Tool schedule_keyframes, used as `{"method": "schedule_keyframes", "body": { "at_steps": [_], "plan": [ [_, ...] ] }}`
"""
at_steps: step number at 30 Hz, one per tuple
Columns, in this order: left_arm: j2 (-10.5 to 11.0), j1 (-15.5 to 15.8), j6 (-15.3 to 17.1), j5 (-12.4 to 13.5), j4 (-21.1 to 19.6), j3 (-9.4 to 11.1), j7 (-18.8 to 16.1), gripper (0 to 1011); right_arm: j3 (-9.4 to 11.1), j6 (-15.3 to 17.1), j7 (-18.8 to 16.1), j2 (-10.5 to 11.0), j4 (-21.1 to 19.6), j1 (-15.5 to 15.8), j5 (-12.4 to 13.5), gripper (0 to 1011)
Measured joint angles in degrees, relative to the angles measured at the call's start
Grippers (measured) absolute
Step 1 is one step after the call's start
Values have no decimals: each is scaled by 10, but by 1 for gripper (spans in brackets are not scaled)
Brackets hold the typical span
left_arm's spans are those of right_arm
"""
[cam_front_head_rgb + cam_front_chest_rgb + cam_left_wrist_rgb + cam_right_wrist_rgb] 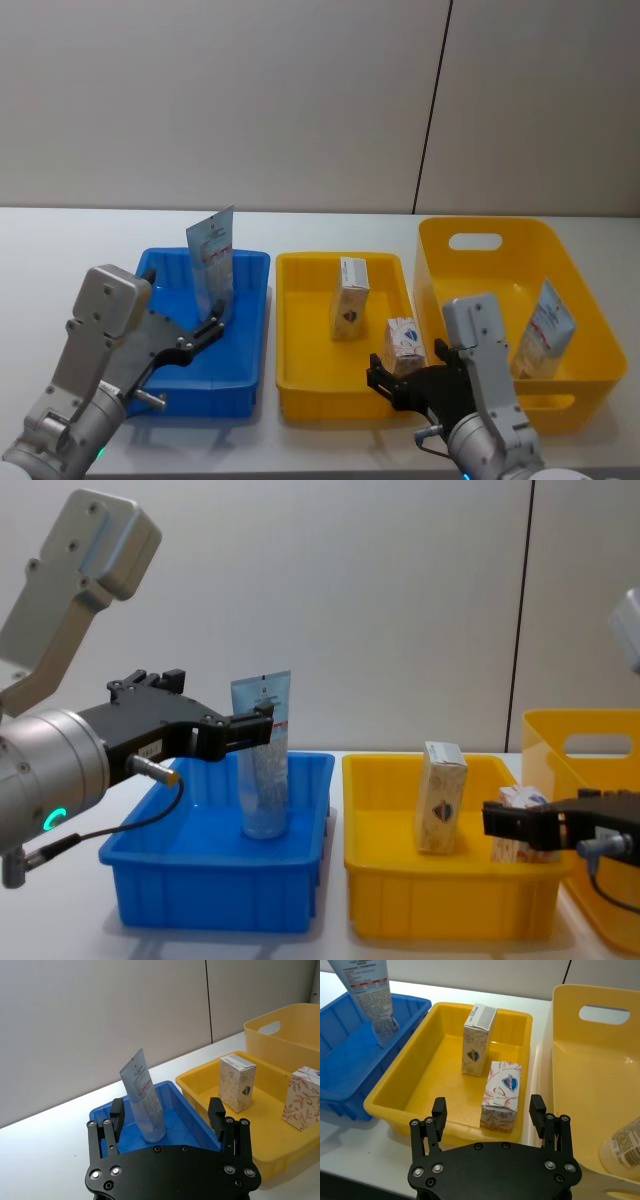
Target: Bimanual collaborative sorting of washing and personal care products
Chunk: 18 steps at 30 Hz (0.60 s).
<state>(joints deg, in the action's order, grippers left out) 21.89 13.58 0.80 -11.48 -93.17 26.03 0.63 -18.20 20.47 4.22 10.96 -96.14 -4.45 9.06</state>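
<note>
A pale-blue squeeze tube (pixel 212 262) with a red-white label stands cap-down in the blue tray (pixel 242 355). My left gripper (pixel 213 326) is open just in front of it; in the left wrist view the tube (pixel 144 1097) rises between the spread fingers (pixel 117 1110) without touching them. Two cream boxes stand in the middle yellow tray (pixel 300 345): an upright one (pixel 350 298) and a floral-print one (pixel 404 345). My right gripper (pixel 488 1107) is open at the tray's near wall, facing the floral box (pixel 501 1095). Another tube (pixel 545 330) leans inside the deep yellow bin (pixel 480 225).
The three containers sit side by side on a white table (pixel 60 250), with the blue tray left, the shallow yellow tray in the middle and the deep handled bin right. A grey wall stands behind. Bare tabletop lies to the left and behind the trays.
</note>
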Motion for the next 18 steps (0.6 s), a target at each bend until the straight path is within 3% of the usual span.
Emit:
{"method": "schedule_keyframes", "body": {
  "at_steps": [18],
  "plan": [
    [0,0,0,0,0,0,0,1001,-5,16,-3,-11,19,-12,-11,1003]
  ]
}}
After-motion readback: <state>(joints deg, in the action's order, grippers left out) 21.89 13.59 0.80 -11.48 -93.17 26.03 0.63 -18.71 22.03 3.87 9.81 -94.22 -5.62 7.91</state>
